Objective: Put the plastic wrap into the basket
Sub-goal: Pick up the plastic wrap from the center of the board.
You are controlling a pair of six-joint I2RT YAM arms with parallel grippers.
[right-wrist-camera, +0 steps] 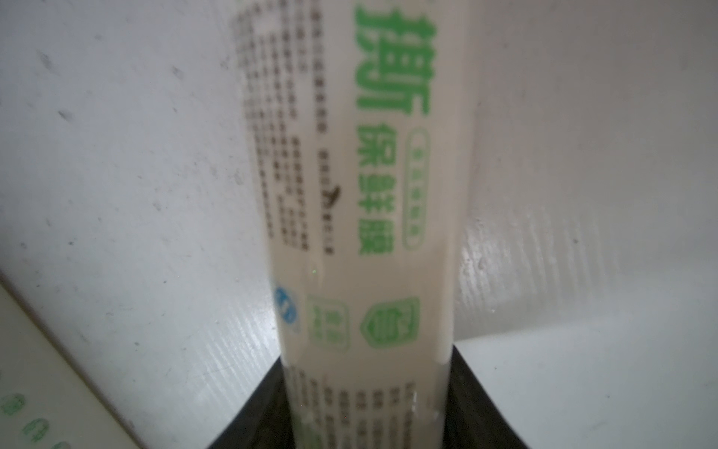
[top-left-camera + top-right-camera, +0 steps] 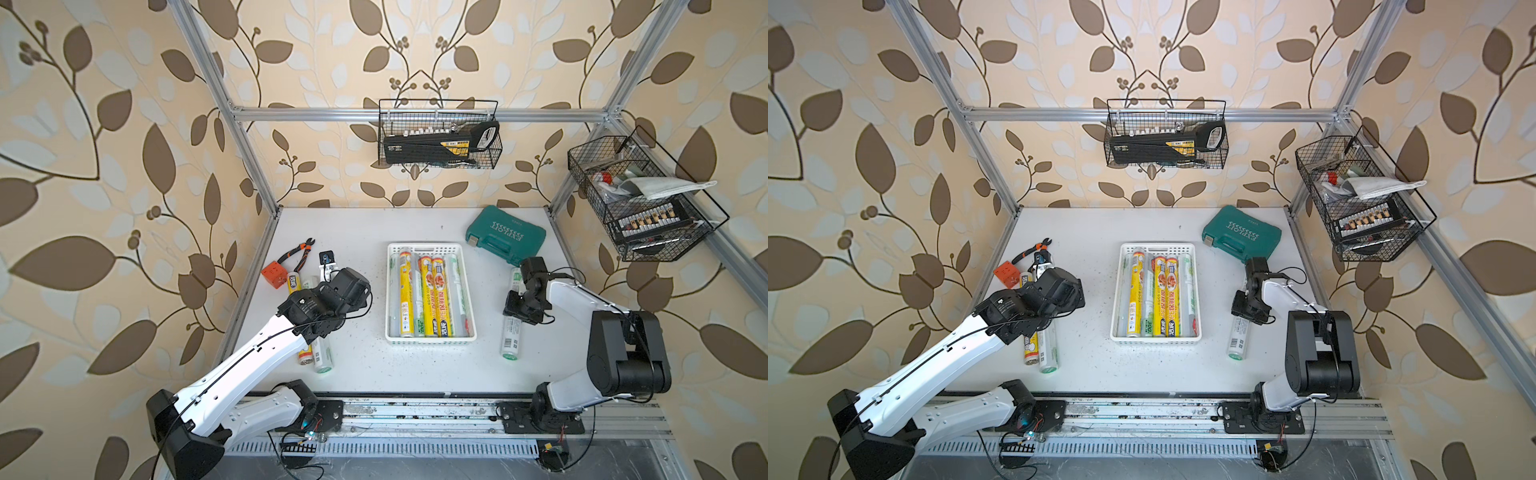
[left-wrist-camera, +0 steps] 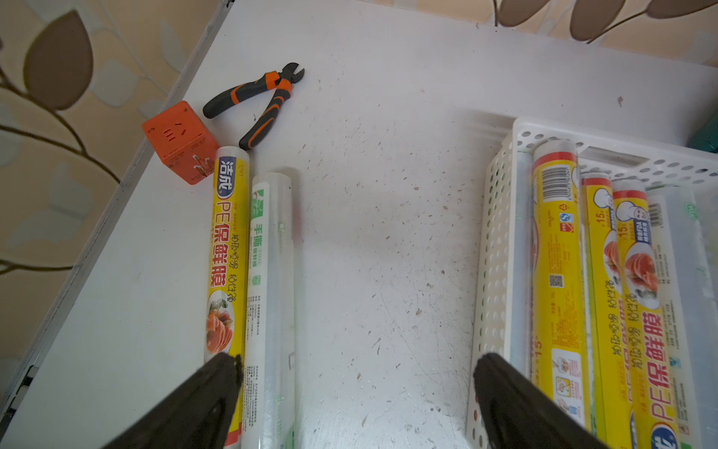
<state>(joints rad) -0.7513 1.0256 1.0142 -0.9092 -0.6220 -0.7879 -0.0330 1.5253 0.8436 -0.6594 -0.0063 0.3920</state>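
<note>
The white basket (image 2: 424, 248) (image 2: 1158, 247) (image 3: 493, 252) stands mid-table with several plastic wrap rolls (image 2: 428, 295) lying lengthwise in it. Right of it a white roll with green print (image 2: 510, 340) (image 2: 1237, 340) (image 1: 361, 194) lies on the table. My right gripper (image 2: 515, 309) (image 1: 365, 404) is shut on that roll, a finger against each side. Left of the basket lie a yellow roll (image 3: 227, 252) and a clear roll (image 3: 272, 272), partly under my left arm. My left gripper (image 2: 328, 266) (image 3: 359, 373) hangs open and empty between those rolls and the basket.
A teal tool case (image 2: 505, 235) sits behind the basket to the right. An orange cube (image 2: 275, 275) and pliers (image 2: 300, 251) lie at the far left near the table edge. Black wire baskets hang on the back wall (image 2: 438, 137) and the right frame (image 2: 636, 199).
</note>
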